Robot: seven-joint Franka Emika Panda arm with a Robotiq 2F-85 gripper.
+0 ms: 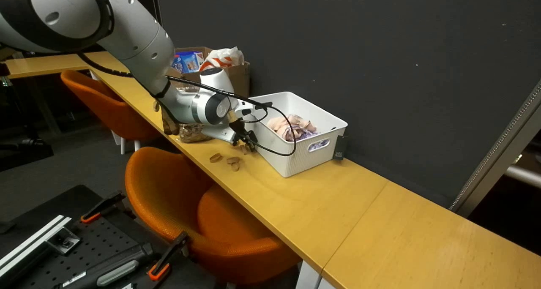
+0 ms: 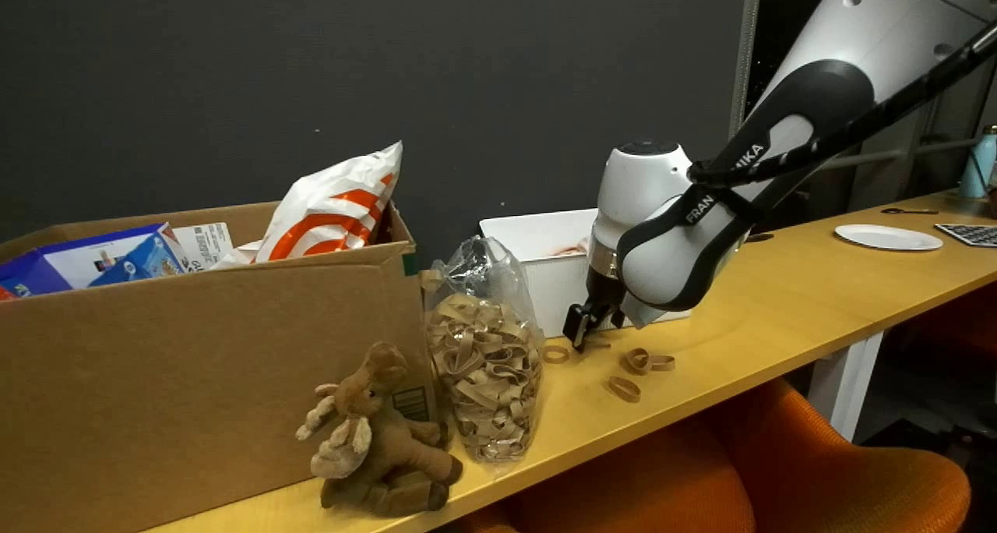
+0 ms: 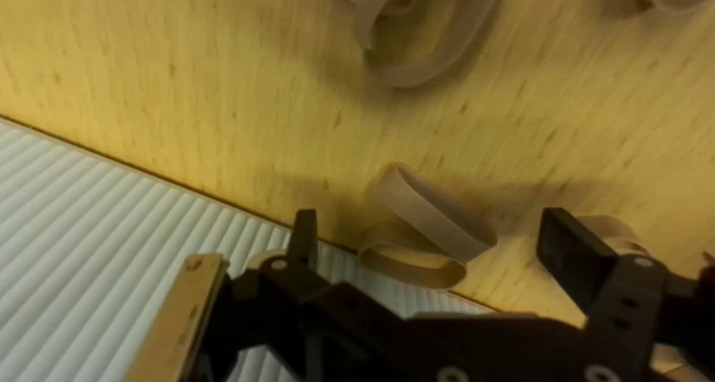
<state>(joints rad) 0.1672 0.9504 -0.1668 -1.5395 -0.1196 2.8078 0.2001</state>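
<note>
Just beside a white bin (image 1: 305,160), hand (image 3: 427,230) spread wide over tan bands (image 3: 429,219), arm (image 2: 827,89) lettered "FRAN" and "MIKA"

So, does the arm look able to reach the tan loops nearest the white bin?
Likely yes: in the wrist view the gripper stands open, the tan loops show between its jaws, nothing covering them. The white bin alongside might crowd one jaw.

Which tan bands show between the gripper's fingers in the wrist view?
The overlapping pair beside the white bin; the other bands lie outside the open gripper.
</note>
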